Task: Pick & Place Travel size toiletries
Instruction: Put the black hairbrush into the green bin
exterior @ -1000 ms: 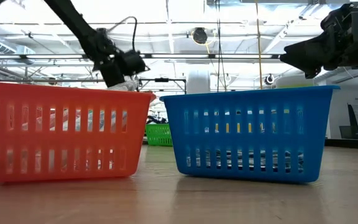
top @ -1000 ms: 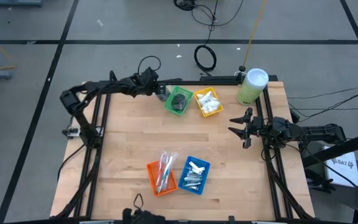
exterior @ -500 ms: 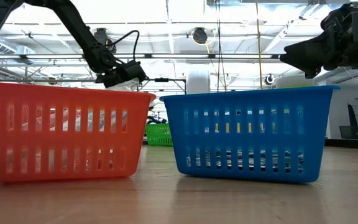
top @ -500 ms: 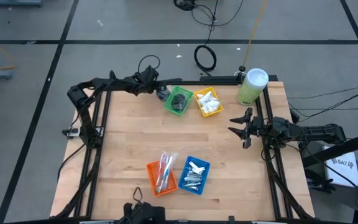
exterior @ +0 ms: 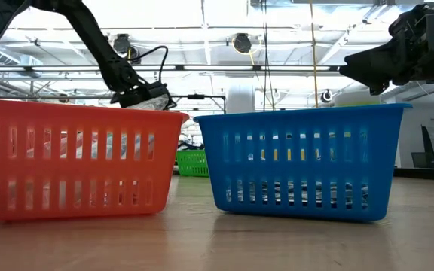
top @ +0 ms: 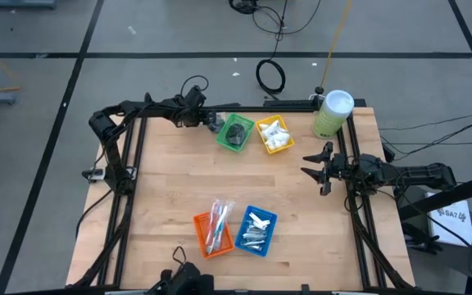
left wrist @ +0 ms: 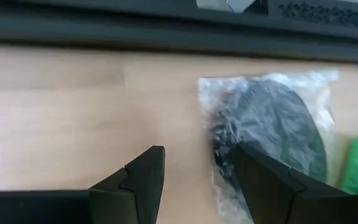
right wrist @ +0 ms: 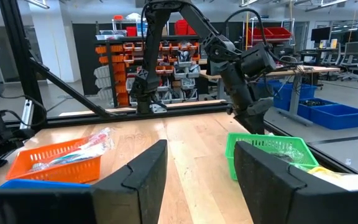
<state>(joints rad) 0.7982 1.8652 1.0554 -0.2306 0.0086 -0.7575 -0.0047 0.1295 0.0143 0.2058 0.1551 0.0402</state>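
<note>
Overhead, the left gripper lay at about eleven o'clock on the table, just beside the green tray. Its wrist camera showed the two fingers spread apart over bare wood, one of them overlapping a dark disc in a clear wrapper that lay on the table next to the tray's green edge; nothing was grasped, and whether that finger touched the wrapper could not be told. The right gripper hung at about three o'clock, its claw released and empty, above the table's edge. The green tray held more dark discs; the yellow tray beside it, at twelve o'clock, held white packets. At six o'clock, the orange tray held slim clear sticks with blue and red, and the blue tray beside it held silver tubes. A pale green canister with a white lid stood at one o'clock.
</note>
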